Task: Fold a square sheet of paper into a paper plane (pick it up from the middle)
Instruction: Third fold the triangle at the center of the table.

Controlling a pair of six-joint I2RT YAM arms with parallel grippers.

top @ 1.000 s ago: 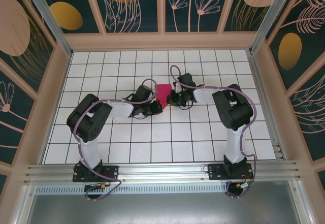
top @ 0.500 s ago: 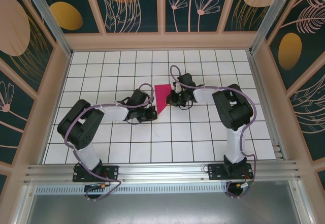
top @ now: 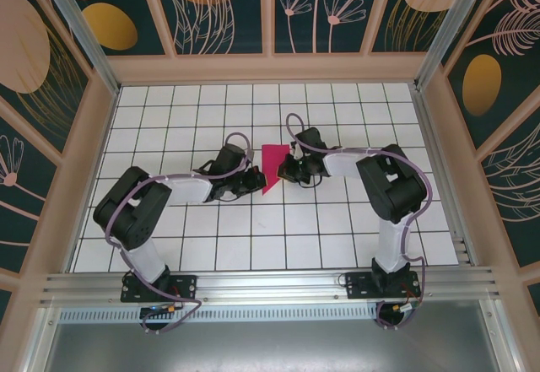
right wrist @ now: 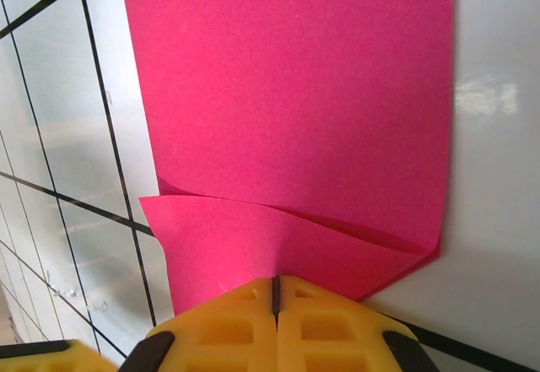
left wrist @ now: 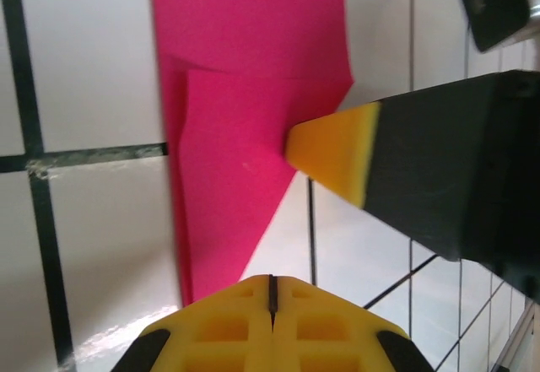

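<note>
Left pincer (top: 251, 183): clenched, pads together, just beside the pointed tip of the sheet of paper (top: 272, 162). Right pincer (top: 286, 169): clenched, tips touching the sheet's right edge. Sheet: magenta, part-folded, flat on the gridded tabletop (top: 337, 237) between both pincers.

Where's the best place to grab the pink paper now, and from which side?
Probably the folded flap of the paper: its free edge curls slightly off the layer beneath, while the rest lies flat on the table. Slide one finger in low from the unfolded side, under that edge.
</note>
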